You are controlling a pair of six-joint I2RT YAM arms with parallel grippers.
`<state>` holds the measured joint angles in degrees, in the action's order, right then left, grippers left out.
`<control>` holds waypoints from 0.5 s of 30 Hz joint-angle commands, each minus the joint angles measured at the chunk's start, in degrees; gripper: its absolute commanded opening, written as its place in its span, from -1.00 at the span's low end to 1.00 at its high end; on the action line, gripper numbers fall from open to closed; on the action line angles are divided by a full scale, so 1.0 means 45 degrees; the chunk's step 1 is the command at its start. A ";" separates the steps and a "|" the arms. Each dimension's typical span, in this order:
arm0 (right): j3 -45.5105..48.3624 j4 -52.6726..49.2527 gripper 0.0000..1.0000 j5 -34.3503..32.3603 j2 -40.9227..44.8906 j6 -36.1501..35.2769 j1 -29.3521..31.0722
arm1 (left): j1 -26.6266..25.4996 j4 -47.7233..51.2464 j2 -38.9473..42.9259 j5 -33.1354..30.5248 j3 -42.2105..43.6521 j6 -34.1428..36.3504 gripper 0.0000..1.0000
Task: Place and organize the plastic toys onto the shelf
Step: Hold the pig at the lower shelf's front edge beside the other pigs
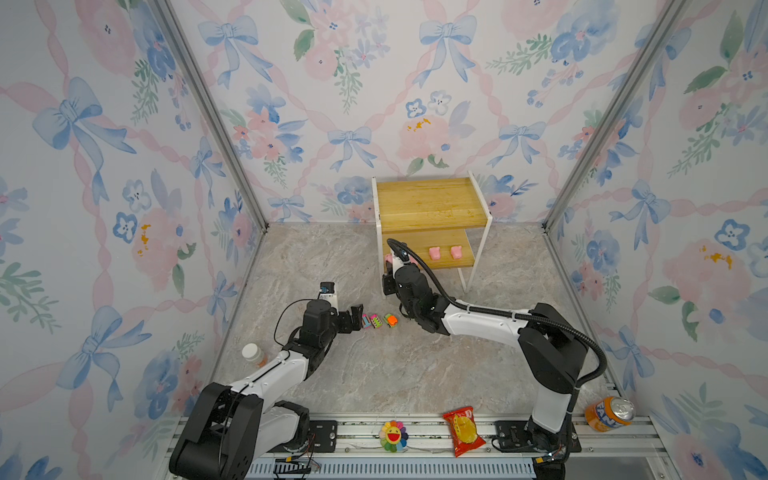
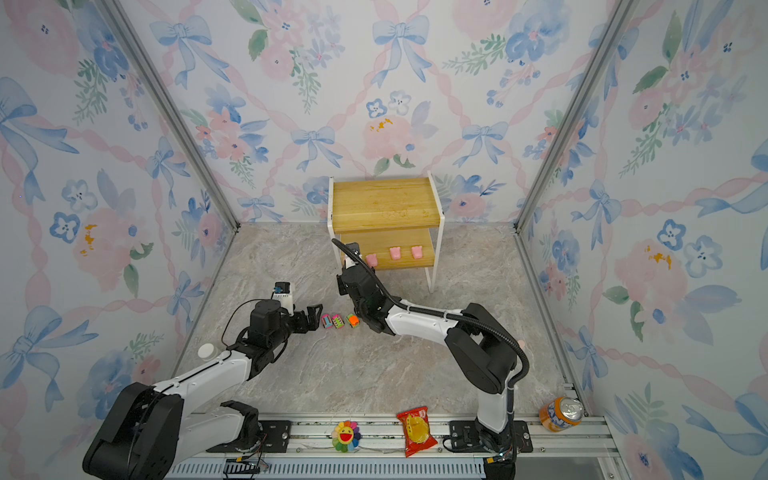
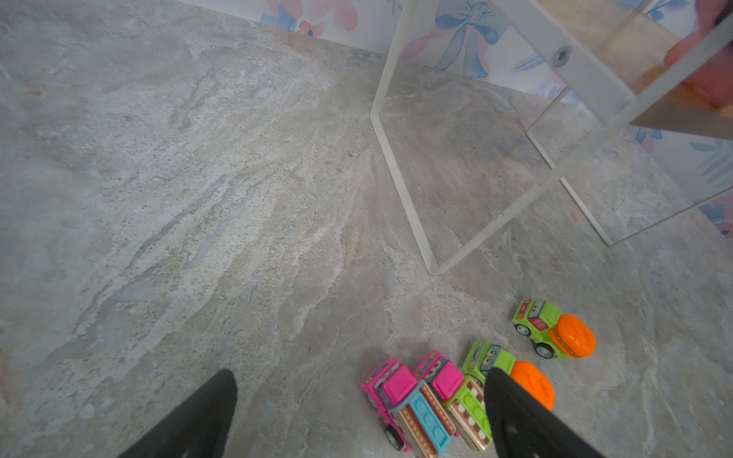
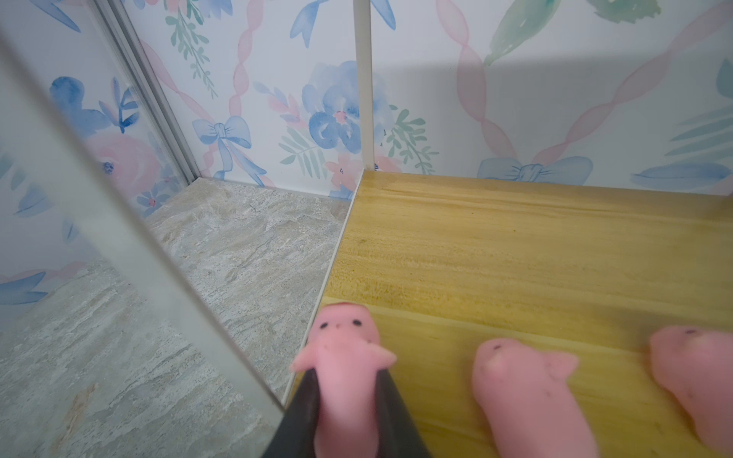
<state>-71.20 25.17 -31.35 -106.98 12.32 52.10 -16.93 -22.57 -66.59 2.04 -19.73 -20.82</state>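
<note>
A grey marble-look tabletop (image 1: 374, 374) sits inside walls papered with blue bows and pink flowers. The shelf (image 1: 428, 199) stands at the back centre. Four pink pigs (image 2: 395, 252) lie in a row along the front of its lower board (image 4: 515, 238), with their long axes front to back and their snouts toward the back wall. The right gripper (image 4: 347, 378) pinches the leftmost pig (image 4: 345, 337) by its rear, at the board's left edge.

Four cars stand side by side on the tabletop in front of the shelf, cabs toward it. They are a pink car with a teal bed (image 3: 404, 400), a pink car with a green bed (image 3: 452, 388) and two orange-topped green cars (image 3: 553, 329). The left gripper (image 3: 360, 374) hovers just beside them, jaws spread and empty.

Along the front lie one rainbow flower (image 1: 392, 435), one red packet (image 1: 463, 430) with unreadable print, and one orange can (image 1: 609, 411) reading "FAN". One white-capped bottle (image 1: 251, 353) stands by the left wall.
</note>
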 commanded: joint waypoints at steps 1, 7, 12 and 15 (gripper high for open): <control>-0.0254 0.0461 -0.54 -0.0220 -0.0129 -0.0246 -0.0179 | -0.0054 0.0121 -0.0143 0.0091 -0.0107 0.0017 0.96; -0.0311 0.0453 -0.53 -0.0254 -0.0266 -0.0296 -0.0224 | -0.0048 0.0127 -0.0178 0.0062 -0.0098 0.0037 0.96; -0.0331 0.0453 -0.53 -0.0181 -0.0414 -0.0259 -0.0321 | -0.0060 0.0126 -0.0156 0.0072 -0.0092 0.0037 0.96; -0.0374 0.0414 -0.53 -0.0175 -0.0480 -0.0296 -0.0341 | -0.0058 0.0131 -0.0178 0.0015 -0.0091 0.0056 0.96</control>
<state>-71.24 25.85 -31.55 -107.72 11.49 51.13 -16.93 -22.57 -66.59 2.02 -19.73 -20.82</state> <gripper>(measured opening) 0.238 0.979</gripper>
